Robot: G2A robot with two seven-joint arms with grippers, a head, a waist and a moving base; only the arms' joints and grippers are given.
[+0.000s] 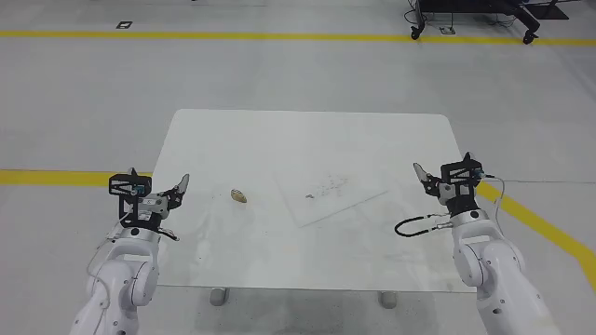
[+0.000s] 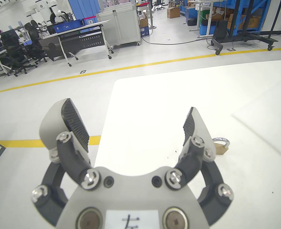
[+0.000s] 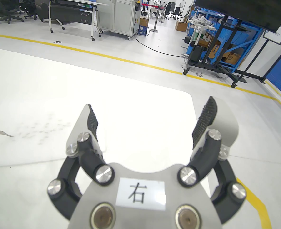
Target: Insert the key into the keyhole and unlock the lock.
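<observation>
The small brass-coloured padlock with a silver shackle (image 1: 239,195) lay flat on the white rectangular table (image 1: 279,140), toward the table's left side. It was near the left gripper (image 1: 158,192) but outside its jaws. In the left wrist view the padlock (image 2: 221,145) sat on the tabletop beyond one ribbed black finger pad (image 2: 189,125), partly hidden behind that finger. The left gripper (image 2: 130,111) had its jaws spread wide and held nothing.

The small grey metal key (image 1: 310,196) lay on a pale translucent sheet (image 1: 358,191) near the table's middle, among faint smudges, between the padlock and the right gripper (image 1: 445,173). Key and padlock lay apart, not touching. In the right wrist view the key (image 3: 3,133) rested flat, well off to the side of the right gripper (image 3: 150,107), whose jaws also stood wide with nothing between them, over the table's right edge
</observation>
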